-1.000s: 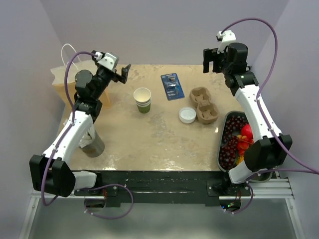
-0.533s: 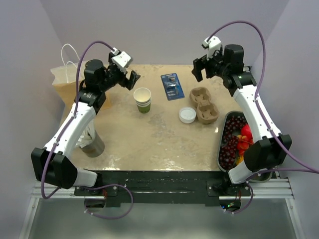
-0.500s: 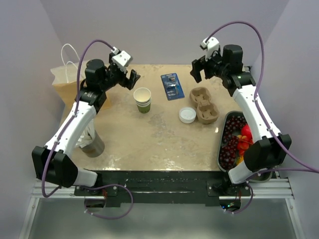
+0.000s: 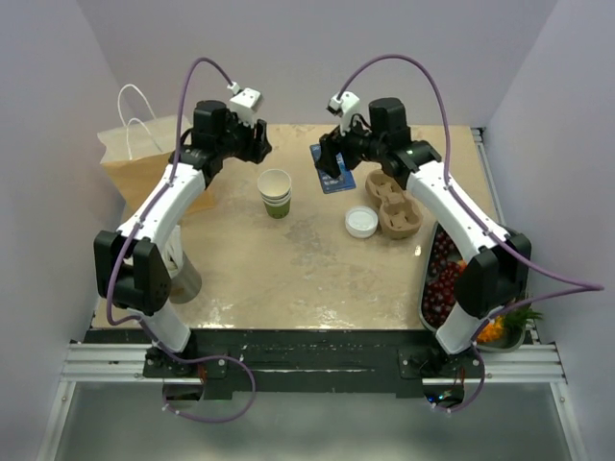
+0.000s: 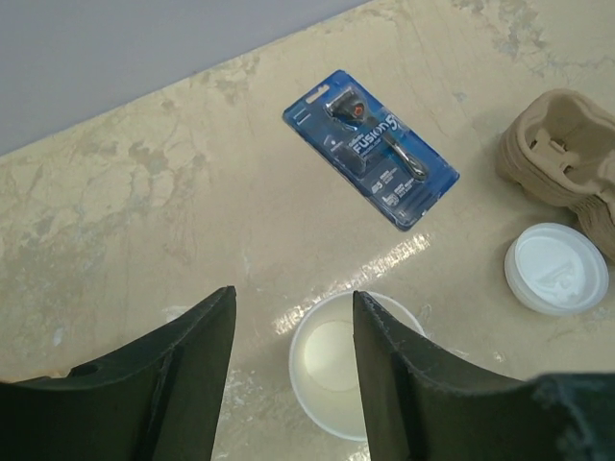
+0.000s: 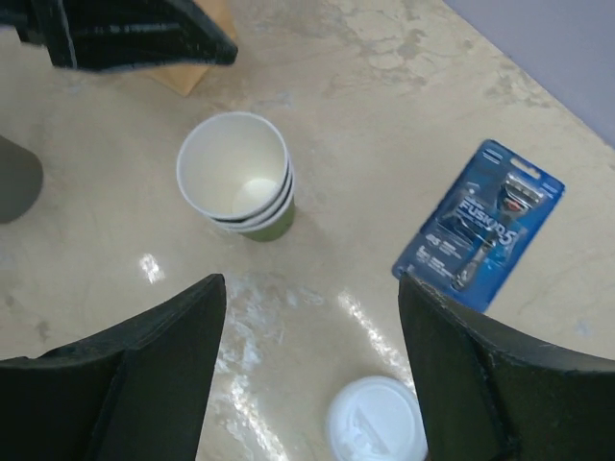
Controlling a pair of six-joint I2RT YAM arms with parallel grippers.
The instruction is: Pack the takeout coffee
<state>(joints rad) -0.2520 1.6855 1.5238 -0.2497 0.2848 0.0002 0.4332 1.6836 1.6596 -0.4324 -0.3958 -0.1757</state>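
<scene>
A lidless green paper cup (image 4: 276,192) stands on the worktop (image 4: 288,279) beneath the left claw (image 4: 258,144), fingers apart, empty. The right claw (image 4: 330,158), likewise apart, hovers over the blue razor pack.

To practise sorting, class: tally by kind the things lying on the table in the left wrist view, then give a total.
Cup stack: 1
Lid: 1
Razor pack: 1
Carrier: 1
Total: 4
</scene>
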